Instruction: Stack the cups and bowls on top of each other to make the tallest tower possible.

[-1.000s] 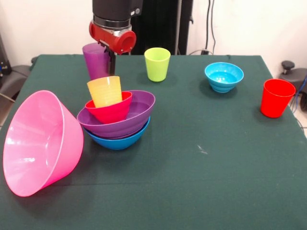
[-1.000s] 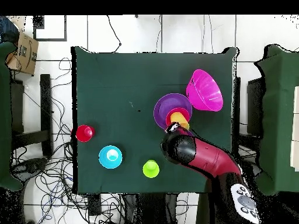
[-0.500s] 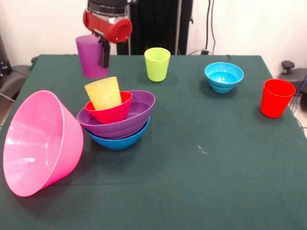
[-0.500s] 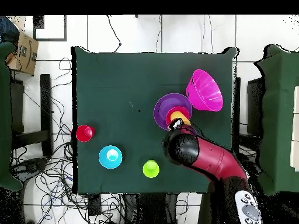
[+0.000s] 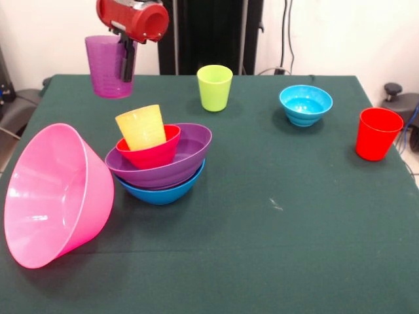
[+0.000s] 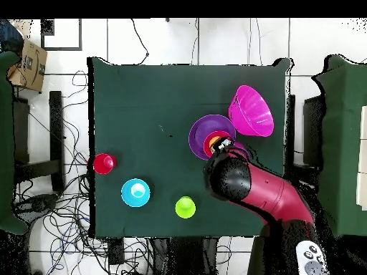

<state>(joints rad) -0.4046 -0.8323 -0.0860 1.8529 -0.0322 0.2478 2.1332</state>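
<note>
Front view: end effector (image 5: 124,59) grips the purple cup (image 5: 108,67) by its rim, airborne at 11 o'clock of the tower (image 5: 160,160). Best move: centre it over the tilted yellow cup (image 5: 142,126), lower slowly, then release.

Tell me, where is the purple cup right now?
In the front view, the purple cup hangs in the gripper, up off the table at upper left, above and left of the yellow cup.
</note>
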